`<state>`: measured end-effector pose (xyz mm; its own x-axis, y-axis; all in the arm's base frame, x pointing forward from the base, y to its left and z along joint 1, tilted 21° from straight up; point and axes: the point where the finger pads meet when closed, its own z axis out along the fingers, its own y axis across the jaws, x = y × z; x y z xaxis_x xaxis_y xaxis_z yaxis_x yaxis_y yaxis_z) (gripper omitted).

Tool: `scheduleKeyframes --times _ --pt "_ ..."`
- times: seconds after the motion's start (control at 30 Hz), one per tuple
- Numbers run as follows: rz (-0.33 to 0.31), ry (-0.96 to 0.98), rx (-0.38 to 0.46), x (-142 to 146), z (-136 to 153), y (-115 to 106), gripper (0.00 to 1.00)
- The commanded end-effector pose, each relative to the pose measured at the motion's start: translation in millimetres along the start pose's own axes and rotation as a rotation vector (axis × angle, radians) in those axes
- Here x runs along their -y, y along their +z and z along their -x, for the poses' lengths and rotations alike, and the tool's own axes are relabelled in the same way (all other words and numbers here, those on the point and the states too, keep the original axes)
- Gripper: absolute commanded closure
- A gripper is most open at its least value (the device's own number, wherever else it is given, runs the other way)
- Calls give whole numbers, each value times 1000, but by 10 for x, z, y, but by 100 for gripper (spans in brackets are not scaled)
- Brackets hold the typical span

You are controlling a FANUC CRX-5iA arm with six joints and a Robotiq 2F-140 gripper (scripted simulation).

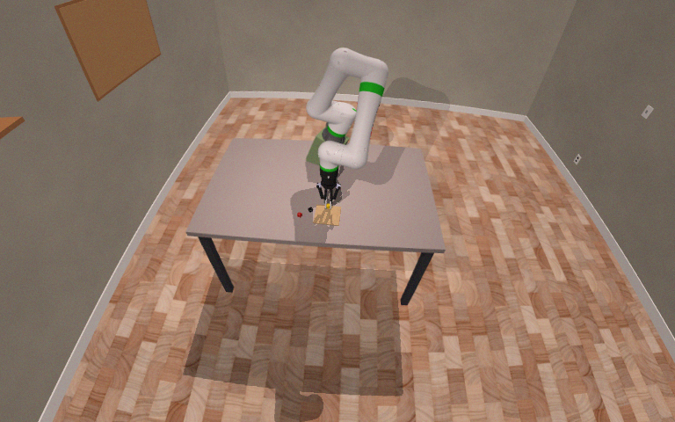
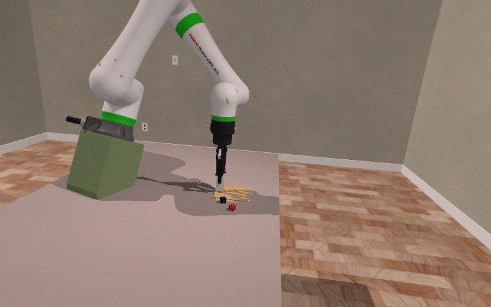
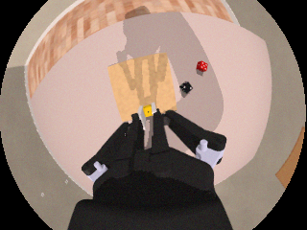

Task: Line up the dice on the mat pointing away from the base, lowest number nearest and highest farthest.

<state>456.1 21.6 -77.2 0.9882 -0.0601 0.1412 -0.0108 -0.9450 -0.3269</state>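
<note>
My gripper (image 1: 327, 202) is shut on a small yellow die (image 3: 148, 110) and holds it low over the near edge of the tan mat (image 1: 327, 215), on the side toward the base. In the exterior view the fingers (image 2: 219, 186) reach almost down to the mat (image 2: 232, 192). A black die (image 1: 309, 208) lies on the table just left of the mat. A red die (image 1: 299, 214) lies a little farther left. Both also show in the exterior view, black (image 2: 222, 199) and red (image 2: 232, 206), and in the wrist view, black (image 3: 186, 87) and red (image 3: 201, 65).
The arm's green base block (image 2: 103, 163) stands on the table behind the mat. The table's front edge (image 1: 315, 243) is close beyond the mat.
</note>
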Motion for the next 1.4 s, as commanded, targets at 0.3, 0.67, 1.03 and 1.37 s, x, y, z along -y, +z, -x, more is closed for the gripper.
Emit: scheduleKeyframes --times 0.3,0.67,1.03,1.37 --pt "0 0 0 -1 -2 3 91" --pt "0 0 0 -1 -2 27 91" --pt "0 0 0 -1 -2 37 91" --pt "0 0 0 -1 -2 37 91"
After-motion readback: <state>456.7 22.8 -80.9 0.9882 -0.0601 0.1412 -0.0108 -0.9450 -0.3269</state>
